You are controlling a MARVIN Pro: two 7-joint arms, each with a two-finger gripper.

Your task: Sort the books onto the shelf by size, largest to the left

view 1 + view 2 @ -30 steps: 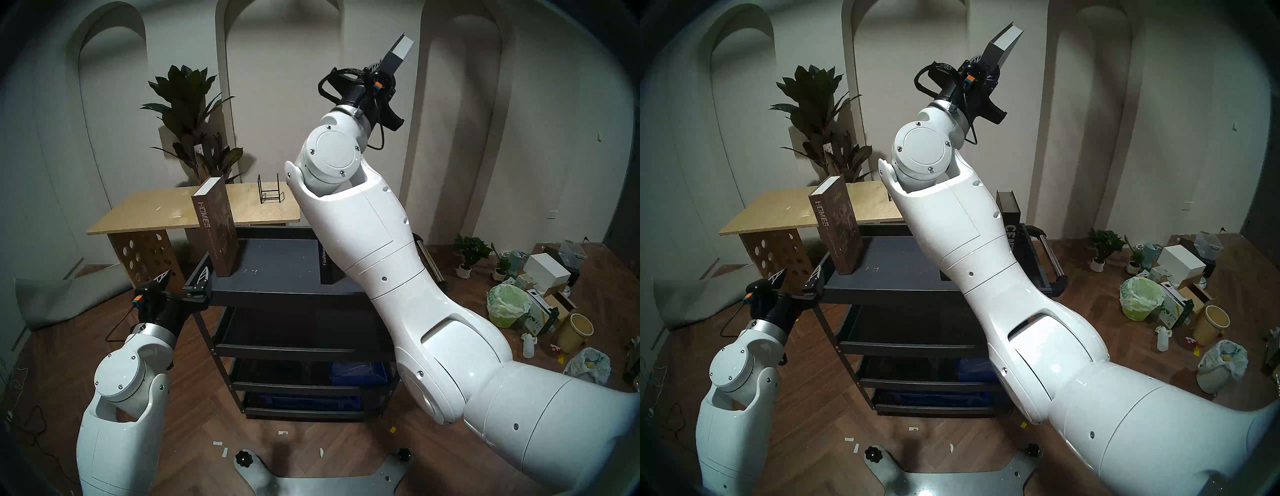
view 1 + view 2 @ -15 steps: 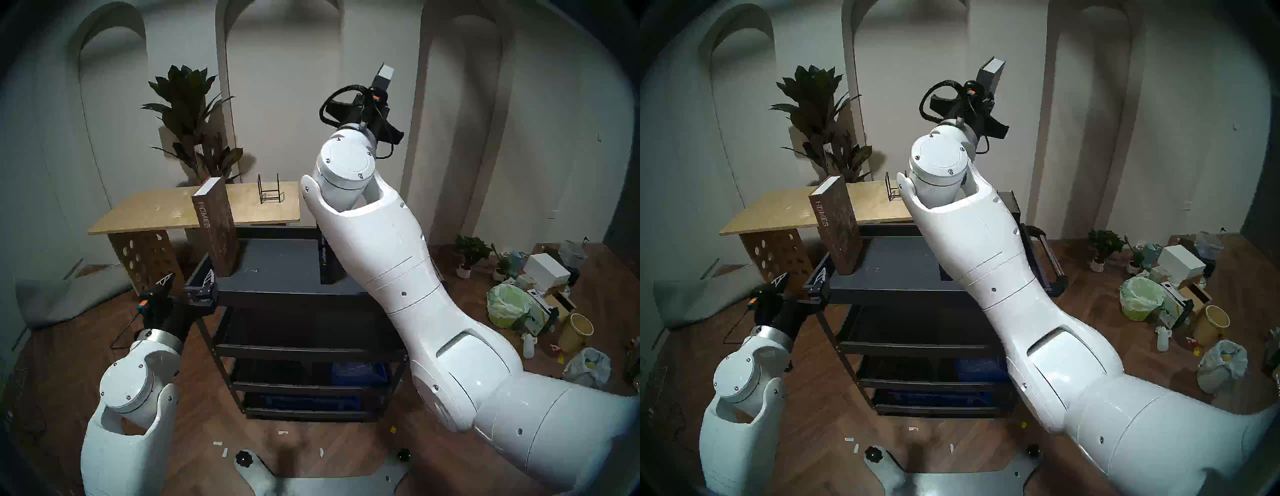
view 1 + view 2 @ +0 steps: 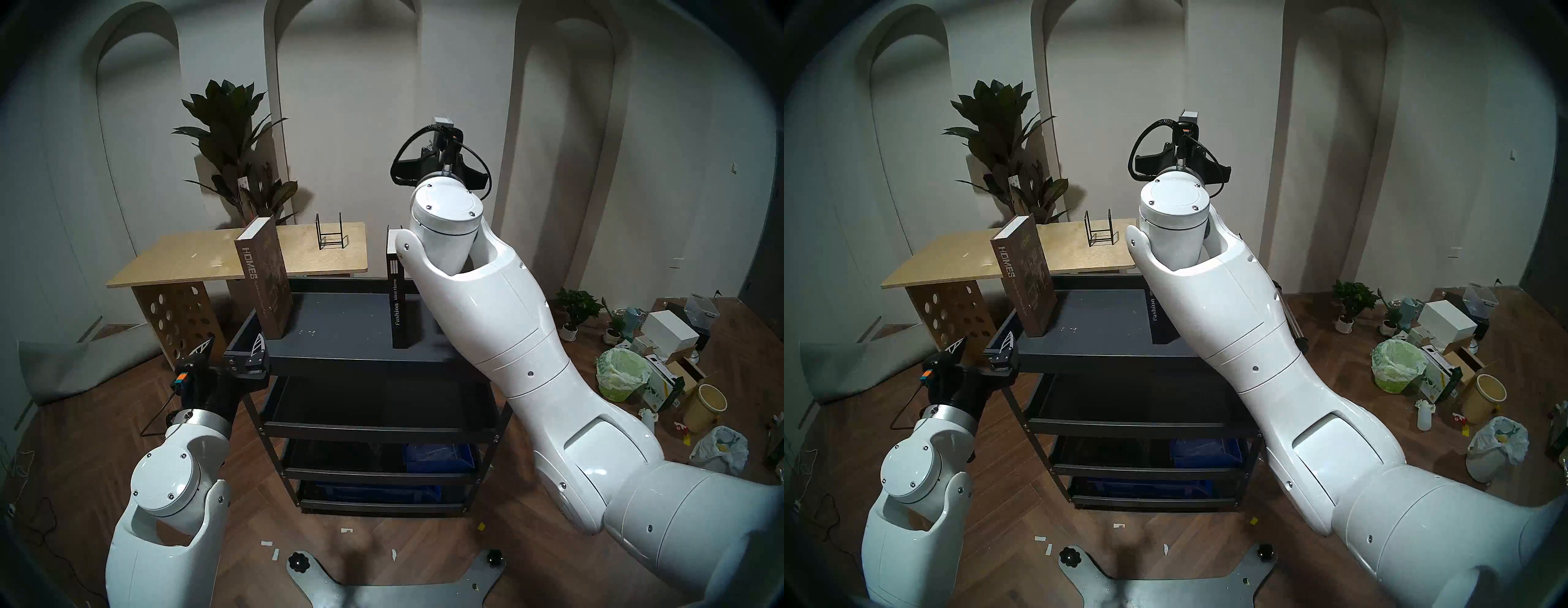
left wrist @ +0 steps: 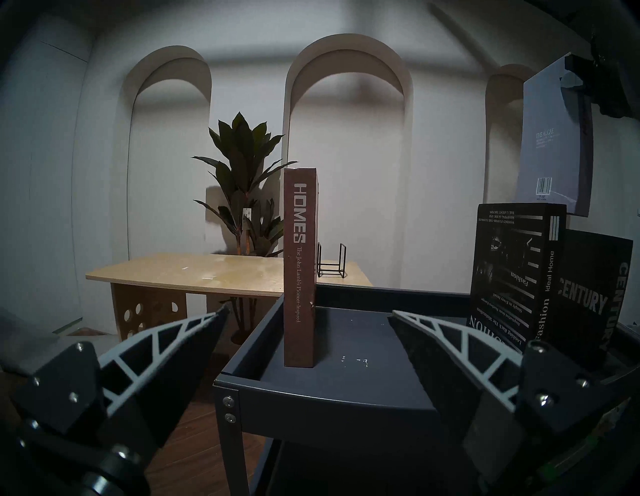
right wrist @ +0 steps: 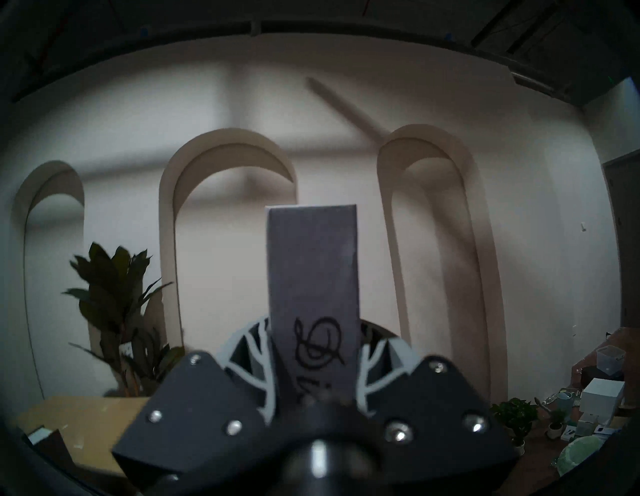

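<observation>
Three books stand on the cart's top tray (image 4: 346, 391); my right claw (image 5: 313, 363) clamps the grey book (image 5: 313, 277) at centre frame. I should lower it upright into the gap. My left claw (image 4: 308, 332) gapes empty.

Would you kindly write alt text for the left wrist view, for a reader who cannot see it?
The open left claw faces the shelf, where the brown HOMES book stands upright. At right stand the black Fashion book and CENTURY book, with a grey book held above them.
</observation>
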